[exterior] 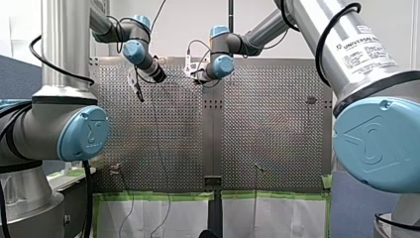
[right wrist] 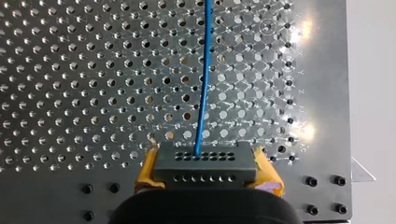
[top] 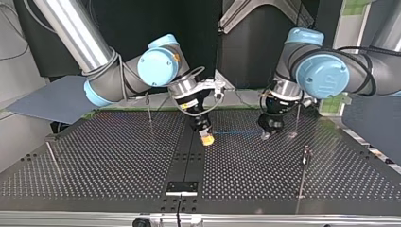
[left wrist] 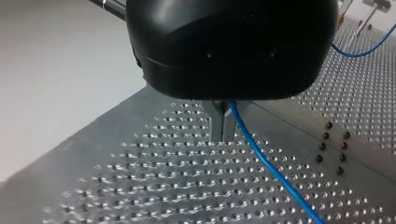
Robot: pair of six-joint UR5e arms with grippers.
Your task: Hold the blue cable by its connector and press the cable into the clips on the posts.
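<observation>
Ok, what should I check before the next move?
1. Right end effector shut on connector: ok.
2. Left end effector shut on cable: ok.
3. Cable straight out of connector: ok.
4. Cable in the clip on the top view's nearest post: not ok.
5. Cable beyond left end effector free of snags: cannot tell.

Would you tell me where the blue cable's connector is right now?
The connector is clamped in my right claw, between its yellow pads, by the dark centre strip in the top view; the blue cable runs from it to my left claw.
</observation>
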